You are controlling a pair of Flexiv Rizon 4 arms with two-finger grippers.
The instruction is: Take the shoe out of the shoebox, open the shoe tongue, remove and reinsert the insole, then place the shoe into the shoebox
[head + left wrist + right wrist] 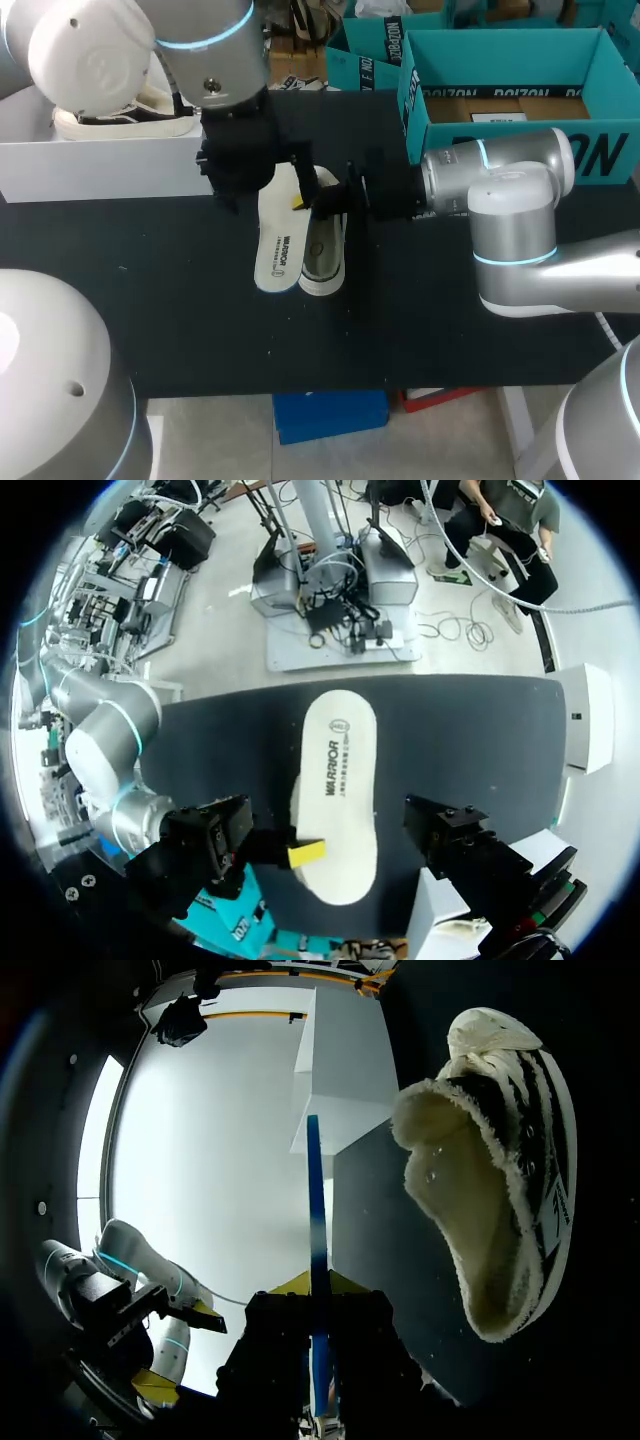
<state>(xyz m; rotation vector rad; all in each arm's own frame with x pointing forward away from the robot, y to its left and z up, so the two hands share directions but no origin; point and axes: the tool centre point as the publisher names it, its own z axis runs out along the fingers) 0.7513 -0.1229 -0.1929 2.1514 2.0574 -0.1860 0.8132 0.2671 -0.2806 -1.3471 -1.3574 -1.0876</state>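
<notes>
- Right gripper: yellow tips pressed together on the insole, pinching one end of it at its long edge. It enters from the right side of the table.
- Insole: white top face upward, held level and clear of the table. The right wrist view shows it edge-on as a thin blue line running out ahead of the tips.
- Left gripper: hangs directly over the gripped end of the insole. It is spread wide open.
- Shoe: rests on the table below the insole and just to one side, with its fleece-lined opening exposed. In the head view the insole overlaps its left edge.
- Governing relation: the long axes of insole and shoe run nearly parallel, near-to-far across the table. The shoe lies beneath and slightly right of the held insole. The right arm has the insole; the left is above, clear of the shoe.
- Step, as judged: insole out, reinsertion pending. The free end will need tipping down into the opening.
- White shoebox: at the table's left, holding a similar shoe.
- Teal box: open, behind the right arm.
</notes>
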